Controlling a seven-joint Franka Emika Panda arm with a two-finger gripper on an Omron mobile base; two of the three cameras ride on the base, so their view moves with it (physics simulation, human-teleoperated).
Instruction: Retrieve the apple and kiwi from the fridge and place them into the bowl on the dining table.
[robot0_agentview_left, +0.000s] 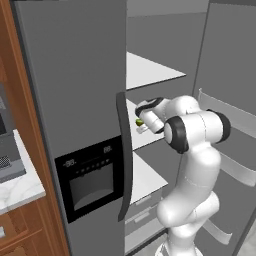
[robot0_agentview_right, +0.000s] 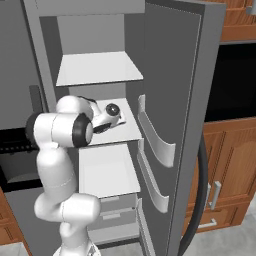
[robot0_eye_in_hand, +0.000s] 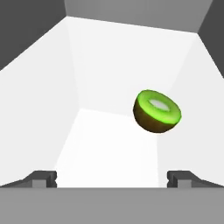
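Observation:
The fridge (robot0_agentview_left: 75, 75) stands with its right door (robot0_agentview_right: 172, 75) swung open. My arm reaches onto the middle white shelf (robot0_agentview_right: 131, 131). A cut kiwi (robot0_eye_in_hand: 156, 111), bright green on its face and olive-brown below, lies on that shelf ahead of my gripper (robot0_eye_in_hand: 112, 178) and a little to the right. The jaws stand wide open with nothing between them, and the fingertips (robot0_eye_in_hand: 43, 178) are short of the fruit. From the left base view the kiwi (robot0_agentview_left: 139, 122) peeks out beside my gripper (robot0_agentview_left: 142, 128). The apple, bowl and dining table are out of view.
The shut left door carries a black dispenser panel (robot0_agentview_left: 90, 177) and a long dark handle (robot0_agentview_left: 125, 155) close to my arm. Another shelf (robot0_agentview_right: 100, 67) lies above and one (robot0_agentview_right: 107, 172) below. Door bins (robot0_agentview_right: 155, 142) flank the right; wooden cabinets (robot0_agentview_right: 230, 165) stand beyond.

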